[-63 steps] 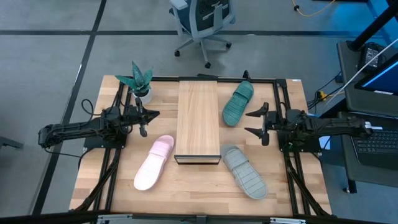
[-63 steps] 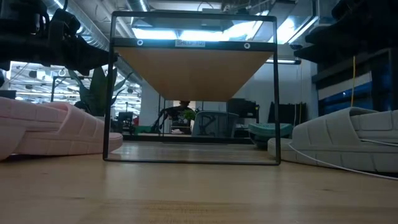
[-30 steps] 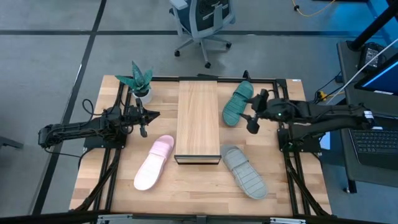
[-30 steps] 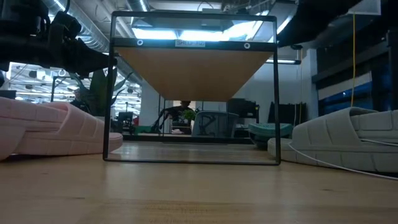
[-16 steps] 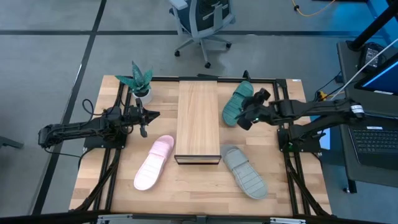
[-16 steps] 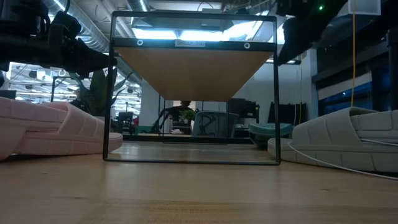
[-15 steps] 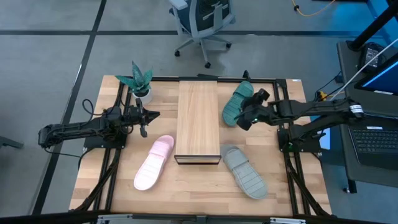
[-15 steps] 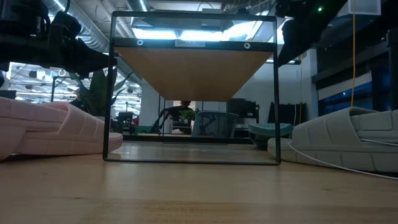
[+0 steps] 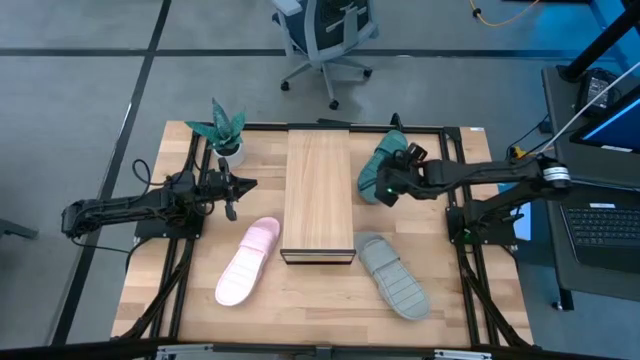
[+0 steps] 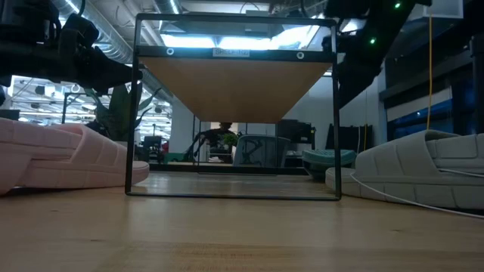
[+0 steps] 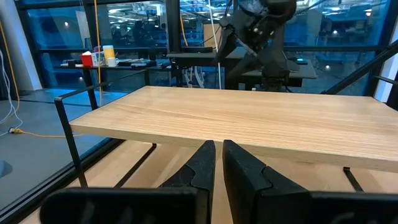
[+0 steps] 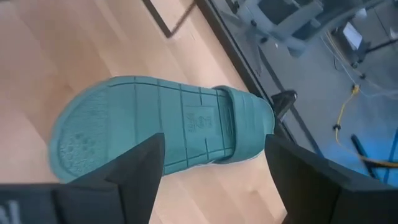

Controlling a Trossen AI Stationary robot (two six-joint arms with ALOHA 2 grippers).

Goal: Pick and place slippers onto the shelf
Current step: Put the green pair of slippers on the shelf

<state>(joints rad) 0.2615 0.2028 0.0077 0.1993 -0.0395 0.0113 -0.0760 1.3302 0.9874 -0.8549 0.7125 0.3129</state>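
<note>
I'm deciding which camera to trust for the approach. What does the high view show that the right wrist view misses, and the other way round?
Only the high view shows the whole layout: the shelf, the pink slipper, the grey slipper, the potted plant and the waiting left gripper beside the shelf. Only the right wrist view shows the open spread of the right gripper over the slipper. Both show the teal slipper lying on the table.

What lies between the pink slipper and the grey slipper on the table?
In the high view, the near end of the shelf lies between the pink slipper and the grey slipper; bare tabletop spans the rest.
</note>
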